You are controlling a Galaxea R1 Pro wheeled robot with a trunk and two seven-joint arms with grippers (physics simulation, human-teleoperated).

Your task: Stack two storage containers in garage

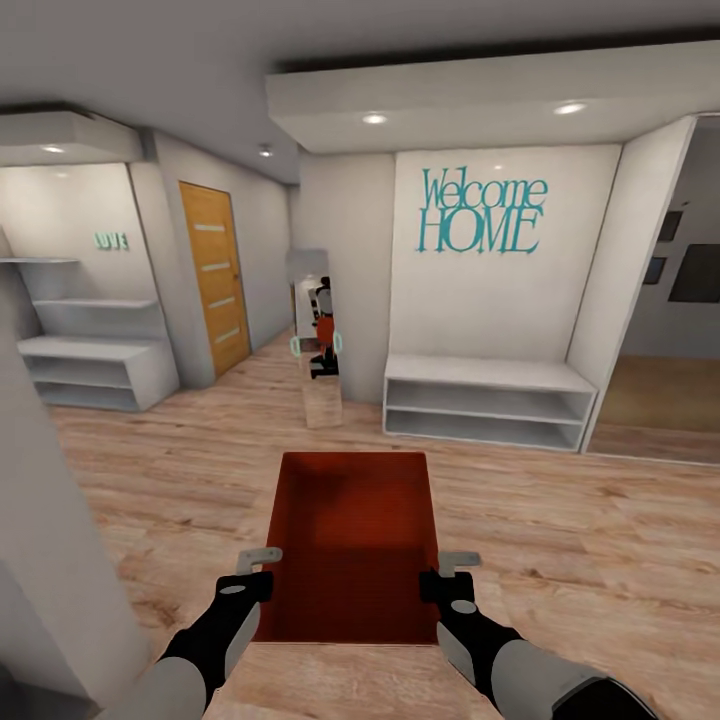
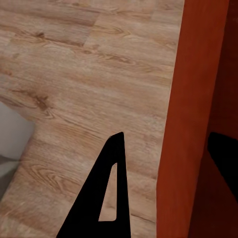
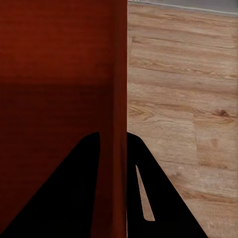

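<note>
1. Both forearms are seen lowest in the head view. The left gripper (image 1: 262, 580) is open around a long side wall, and the right gripper (image 1: 440, 580) is clamped on the other, of one orange-red storage container (image 1: 350, 545). The container is carried open side up, level, in front of the trunk and above the light wood plank floor (image 1: 560, 540). A two-sided hold is judged to keep the shallow bin from tipping during travel. Ahead, a white wall with "Welcome HOME" lettering (image 1: 482, 212), a low white shelf unit (image 1: 487, 402), a narrow mirror (image 1: 318, 340) and a wooden door with glass slits (image 1: 214, 278) are seen. The second container and the garage are not yet reached.

2. In the left wrist view, the container's left wall (image 2: 186, 129) is seen edge-on, with one dark finger (image 2: 106, 198) outside it and the other inside; the gripper is open around the wall.

3. In the right wrist view, the right wall (image 3: 119, 114) is pinched between two dark fingers (image 3: 158, 198), over the planks.
</note>
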